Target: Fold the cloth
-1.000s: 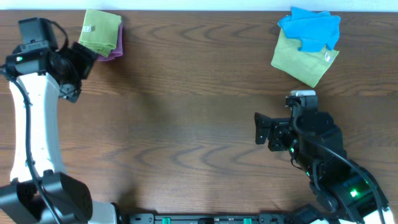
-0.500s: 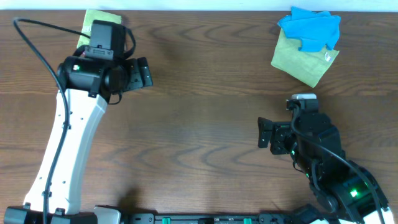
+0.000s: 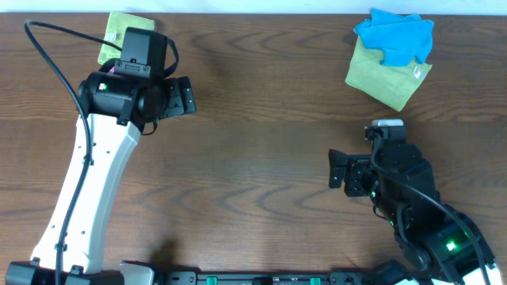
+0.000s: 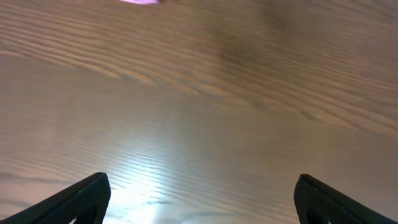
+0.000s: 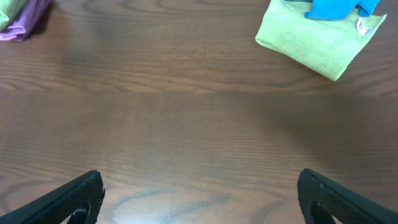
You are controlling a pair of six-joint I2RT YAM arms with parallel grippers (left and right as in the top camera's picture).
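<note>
The bright lime-green folded microfibre cloth [image 3: 125, 22] lies at the upper left of the overhead frame, close to the far edge of the dark brown wood-grain surface [image 3: 261, 142]. Its lower right part is hidden behind the left arm's black wrist housing, and a black cable crosses it. A sliver of a pink-purple cloth [image 3: 114, 70] shows just below it, by the arm. In the right wrist view the same pair sits in the upper left corner, the green cloth resting on top of the pink-purple one.

The left gripper [image 3: 188, 96] hangs over bare wood, just to the right of the lime-green cloth and not touching it. In the left wrist view its two black fingertips [image 4: 87, 196] stand wide apart at the bottom corners, with nothing but blurred wood grain between them and a thin pink strip at the top edge.

The right gripper [image 3: 334, 170] is at the centre right of the overhead frame, pointing left over bare wood. Its fingers are likewise spread wide in the right wrist view, and nothing is held between them.

At the upper right of the overhead frame lies a duller yellow-green folded cloth [image 3: 380, 83] with a small white tag [image 3: 417, 73] at its right edge. A crumpled bright blue cloth [image 3: 396, 36] rests on its upper part. This pile is well apart from both grippers.
</note>
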